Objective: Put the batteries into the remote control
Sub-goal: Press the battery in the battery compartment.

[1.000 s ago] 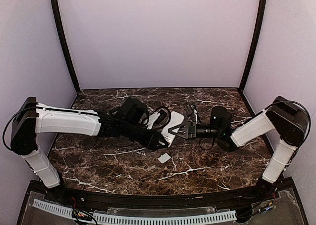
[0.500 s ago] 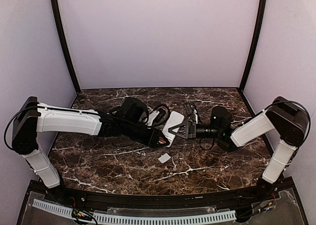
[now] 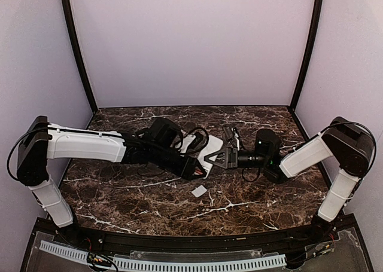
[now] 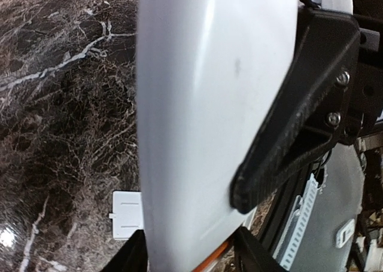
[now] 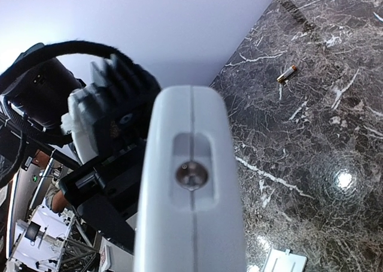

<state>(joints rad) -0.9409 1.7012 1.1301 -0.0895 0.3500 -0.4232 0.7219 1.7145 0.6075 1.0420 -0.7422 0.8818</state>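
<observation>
Currently the slim white rectangular remote control point(image 3: 210, 146) is clamped in the right gripper point(image 3: 215, 156) — button face hidden. Left gripper point(image 3: 194, 167) grip unclear: orange sliver point(image 4: 216, 261) there, cut off. Orange-red cylindrical battery point(image 5: 287, 73) lies well apart.

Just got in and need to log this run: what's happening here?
The right gripper holds the white remote control up over the table. The left gripper is up against it, an orange-red battery showing at its tip; whether it is seated is hidden. A second battery and a white square piece lie on the table.
</observation>
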